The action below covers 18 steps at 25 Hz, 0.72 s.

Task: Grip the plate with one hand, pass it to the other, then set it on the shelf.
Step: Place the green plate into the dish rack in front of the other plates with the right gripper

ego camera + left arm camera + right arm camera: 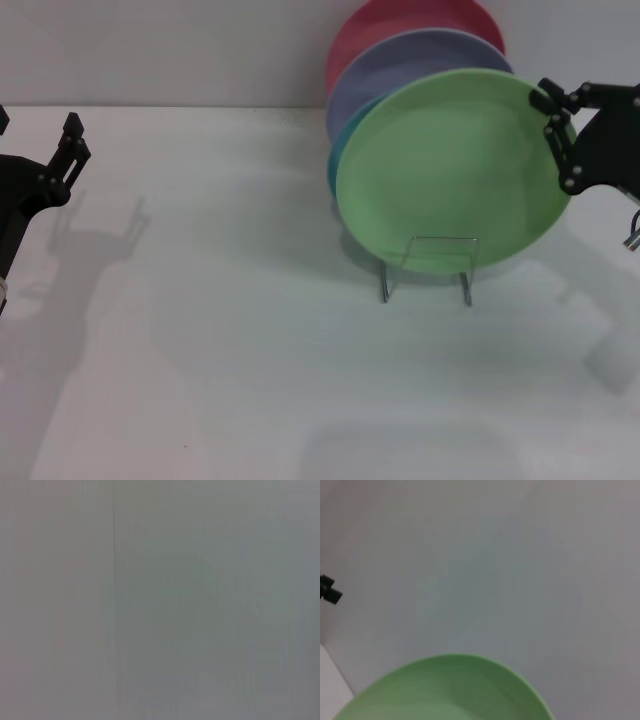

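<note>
The light green plate (pixel 450 170) stands upright, leaning back, with its lower edge in the silver wire shelf (pixel 440 262). My right gripper (pixel 550 110) reaches in from the right and its fingers are closed on the plate's upper right rim. The right wrist view shows the plate's rim (pixel 445 690) close up. My left gripper (pixel 35 125) is at the far left edge, open and empty, well away from the plate. The left wrist view shows only a blank grey surface.
Behind the green plate stand a turquoise-blue plate (pixel 338 160), a lavender plate (pixel 400 65) and a pink plate (pixel 380 25), all upright. The white table (pixel 200 350) spreads in front and to the left. A grey wall lies behind.
</note>
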Tool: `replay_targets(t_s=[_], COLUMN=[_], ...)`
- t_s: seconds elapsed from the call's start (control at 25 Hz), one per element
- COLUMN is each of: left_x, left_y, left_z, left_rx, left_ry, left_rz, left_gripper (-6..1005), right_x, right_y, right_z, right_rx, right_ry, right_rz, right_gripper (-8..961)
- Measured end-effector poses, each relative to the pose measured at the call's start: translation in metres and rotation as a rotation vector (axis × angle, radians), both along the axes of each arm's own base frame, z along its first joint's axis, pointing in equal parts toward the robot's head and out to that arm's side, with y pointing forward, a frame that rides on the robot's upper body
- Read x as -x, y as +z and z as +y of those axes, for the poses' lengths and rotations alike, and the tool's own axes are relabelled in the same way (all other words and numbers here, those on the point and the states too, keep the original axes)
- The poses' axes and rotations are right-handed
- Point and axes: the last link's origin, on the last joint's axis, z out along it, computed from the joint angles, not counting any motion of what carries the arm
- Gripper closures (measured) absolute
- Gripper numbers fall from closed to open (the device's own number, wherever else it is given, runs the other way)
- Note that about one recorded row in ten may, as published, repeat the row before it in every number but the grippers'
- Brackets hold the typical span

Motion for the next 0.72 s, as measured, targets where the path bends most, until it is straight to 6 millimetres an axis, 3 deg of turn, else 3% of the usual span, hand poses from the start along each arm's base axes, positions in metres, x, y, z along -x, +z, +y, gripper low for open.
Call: replay_targets(t_s=[0.12, 0.4, 0.72], left_x=[0.0, 0.001, 0.001], left_y=[0.0, -0.004, -0.005], left_z=[0.0, 0.002, 0.005], left_rx=[0.0, 0.016, 0.02], left_ry=[-0.002, -0.003, 0.0], left_rz=[0.0, 0.009, 0.007], left_gripper=[191, 191, 191], right_x=[-0.004, -0.004, -0.004], right_y=[-0.007, -0.009, -0.006], right_z=[0.0, -0.005, -0.025], right_rx=[0.018, 0.037, 0.073], right_ry=[-0.025, -0.007, 0.043], right_rz=[0.008, 0.013, 0.068], right_gripper=[931, 735, 511])
